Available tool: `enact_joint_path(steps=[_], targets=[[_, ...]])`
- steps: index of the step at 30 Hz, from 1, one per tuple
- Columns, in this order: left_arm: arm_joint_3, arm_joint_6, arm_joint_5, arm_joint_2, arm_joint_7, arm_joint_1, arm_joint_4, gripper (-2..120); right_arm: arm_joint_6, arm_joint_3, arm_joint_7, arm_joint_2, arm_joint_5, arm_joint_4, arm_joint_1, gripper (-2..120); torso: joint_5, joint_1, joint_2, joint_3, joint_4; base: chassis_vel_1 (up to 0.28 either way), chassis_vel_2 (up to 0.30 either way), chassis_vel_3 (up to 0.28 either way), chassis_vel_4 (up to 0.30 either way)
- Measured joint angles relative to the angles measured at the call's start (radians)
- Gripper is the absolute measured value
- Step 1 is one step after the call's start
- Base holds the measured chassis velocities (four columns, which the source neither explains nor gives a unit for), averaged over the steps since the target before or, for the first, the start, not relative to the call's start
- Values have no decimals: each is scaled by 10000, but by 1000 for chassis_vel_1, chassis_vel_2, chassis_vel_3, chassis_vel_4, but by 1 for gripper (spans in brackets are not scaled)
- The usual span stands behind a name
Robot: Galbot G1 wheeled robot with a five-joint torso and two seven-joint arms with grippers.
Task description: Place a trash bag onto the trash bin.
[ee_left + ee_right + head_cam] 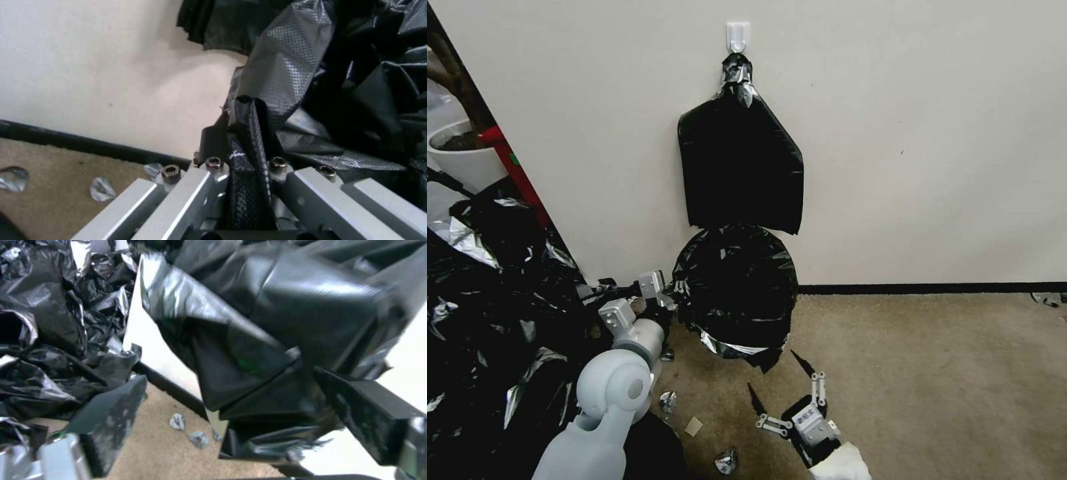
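Note:
The trash bag (pixel 735 287), glossy black and wrinkled, is draped over a round shape on the carpet against the wall. The trash bin is hidden under it. My left gripper (pixel 668 298) is at the bag's left edge. In the left wrist view the left gripper (pixel 242 146) is shut on a fold of the trash bag (pixel 285 76). My right gripper (pixel 777 383) hovers open just in front of and below the bag's front hem. In the right wrist view its dark fingers (pixel 111 420) stand wide apart, with the trash bag (pixel 276 306) beyond them.
A flat black bundle (pixel 739 160) hangs from a white wall hook (pixel 738 35) right above the bag. A big heap of black bags (pixel 487 320) fills the left, with a white plant pot (pixel 464 157) behind. Foil scraps (pixel 667 400) lie on the carpet (pixel 934 380).

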State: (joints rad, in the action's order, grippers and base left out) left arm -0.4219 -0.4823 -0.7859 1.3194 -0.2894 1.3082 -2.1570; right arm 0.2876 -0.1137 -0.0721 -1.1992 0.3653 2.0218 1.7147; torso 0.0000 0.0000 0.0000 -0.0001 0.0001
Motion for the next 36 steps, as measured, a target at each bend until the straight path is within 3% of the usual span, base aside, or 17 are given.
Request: enact_joint_path(steps=[11, 13, 15, 23, 26, 33, 36], targets=[[5, -170, -94, 149, -12, 372, -504, 3, 635, -32, -83, -192, 367, -307, -215, 56, 0, 0, 0, 0, -1, 0, 0, 0, 0], [6, -178, -100, 196, -78, 385, -543, 3, 889, -21, 201, -246, 361, -350, -307, 44, 0, 1, 0, 0, -1, 0, 0, 0, 0], [7, -181, -107, 204, -98, 386, -555, 3, 936, -21, 260, -256, 359, -371, -330, 43, -1, 0, 0, 0, -1, 0, 0, 0, 0], [28, -282, -372, 280, -323, 489, -760, 3, 1380, -233, 1983, -506, 421, -1200, -1093, 14, 0, 1, 0, 0, -1, 0, 0, 0, 0], [36, -384, -497, 301, -330, 614, -909, 3, 1365, -662, 2477, -719, 1103, -1766, -1608, 0, 1, 1, 0, 1, -1, 0, 0, 0, 0], [54, -515, -525, 330, -331, 938, -1142, 3, 1147, -2372, 2631, -1098, 4950, -1931, -1957, 0, -1, 1, 0, 1, -1, 0, 0, 0, 0], [55, -519, -524, 327, -324, 971, -1155, 3, 1172, -2589, 2487, -1028, 5326, -1713, -1836, 0, 0, 1, 0, 0, -1, 0, 0, 0, 0]])
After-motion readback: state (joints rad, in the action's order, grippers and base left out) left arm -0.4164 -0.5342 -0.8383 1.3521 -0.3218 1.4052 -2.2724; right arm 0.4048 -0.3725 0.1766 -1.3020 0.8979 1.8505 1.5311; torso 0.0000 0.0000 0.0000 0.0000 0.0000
